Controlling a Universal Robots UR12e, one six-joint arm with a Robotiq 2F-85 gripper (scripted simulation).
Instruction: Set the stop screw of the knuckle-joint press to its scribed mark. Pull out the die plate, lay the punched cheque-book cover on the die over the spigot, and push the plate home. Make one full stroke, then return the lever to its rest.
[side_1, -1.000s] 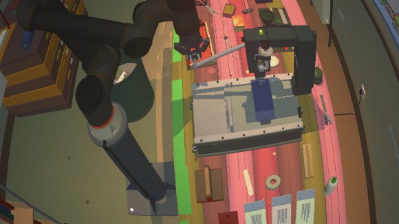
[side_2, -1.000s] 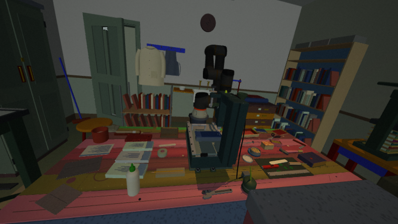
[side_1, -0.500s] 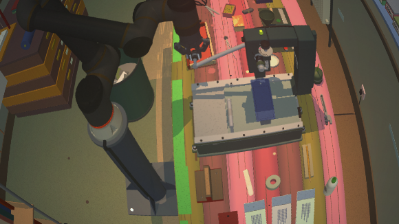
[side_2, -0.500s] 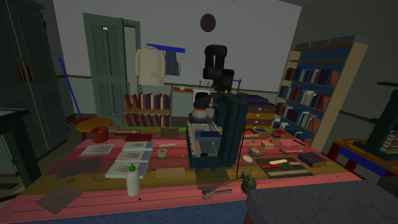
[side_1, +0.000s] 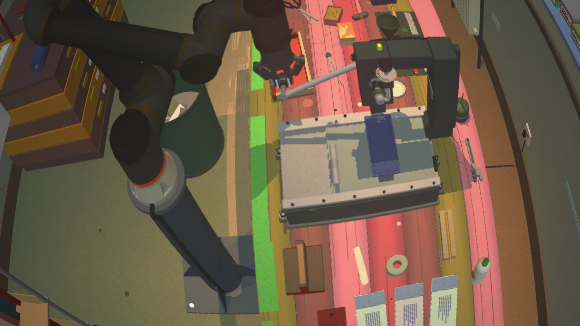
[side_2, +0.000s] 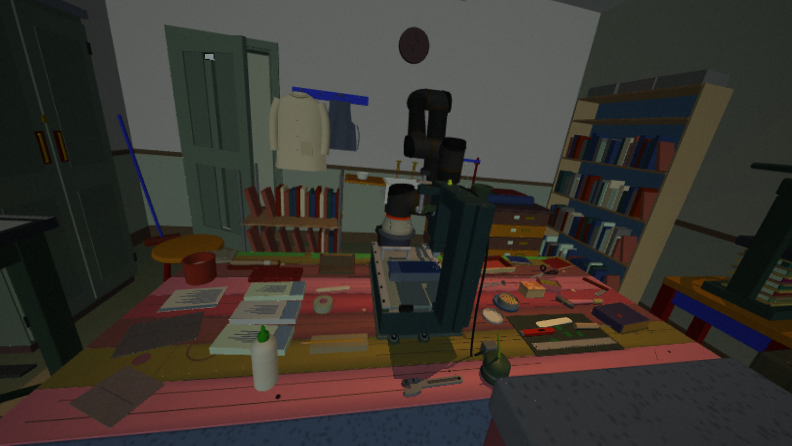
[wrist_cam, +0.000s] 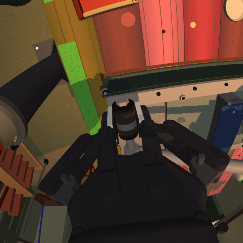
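Observation:
The dark knurled grip of the press lever (wrist_cam: 125, 121) sits between my fingers, at the end of a grey lever bar (side_1: 320, 79) that runs from the head of the dark green knuckle-joint press (side_1: 405, 75) out over the bench's arm-side edge. The blue cheque-book cover (side_1: 382, 144) lies on the die plate (side_1: 357, 160), reaching under the press head. The plate's handle bar (side_1: 333, 162) lies left of the cover. My gripper (wrist_cam: 126, 125) (side_1: 281, 85) is closed on the lever's grip.
A red and yellow workbench (side_2: 354, 332) carries the press. On it lie a spanner (side_1: 472, 160), a glue bottle (side_1: 481, 270), a tape ring (side_1: 396, 264), paper stacks (side_1: 407, 302) and a wooden block (side_1: 302, 267). A green bin (side_1: 192, 132) stands by my arm's base.

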